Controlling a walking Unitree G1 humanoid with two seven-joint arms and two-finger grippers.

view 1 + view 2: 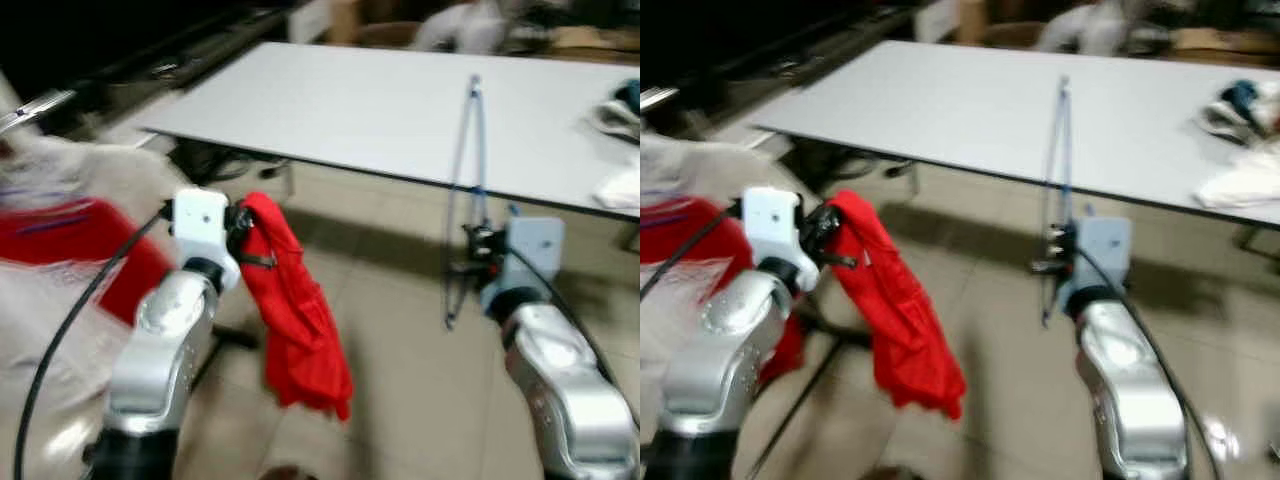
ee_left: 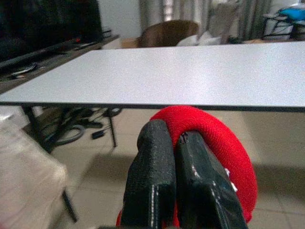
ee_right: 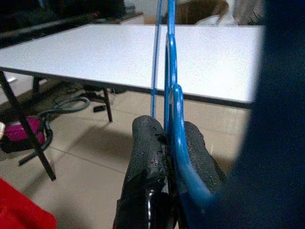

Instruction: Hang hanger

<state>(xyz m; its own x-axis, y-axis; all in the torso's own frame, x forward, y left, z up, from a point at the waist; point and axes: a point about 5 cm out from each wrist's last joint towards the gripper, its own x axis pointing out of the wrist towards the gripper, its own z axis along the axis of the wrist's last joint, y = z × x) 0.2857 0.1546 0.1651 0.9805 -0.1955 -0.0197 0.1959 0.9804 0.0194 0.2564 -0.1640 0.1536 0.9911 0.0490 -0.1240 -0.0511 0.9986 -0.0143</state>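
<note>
- red garment (image 1: 295, 320): soft knit cloth, matt, ribbed at rolled edge
- blue hanger (image 3: 170, 71): thin smooth plastic-looking rod, slight gloss
- left gripper (image 2: 178, 183) & right gripper (image 3: 170, 164): black rough-textured rubbery pads
- arms: silver, glossy
- table (image 1: 380, 110): white, smooth, matt
- floor (image 1: 400, 340): beige tile, semi-gloss

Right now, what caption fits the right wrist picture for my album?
Right gripper clamps a thin blue wire hanger before a long white table.
</note>
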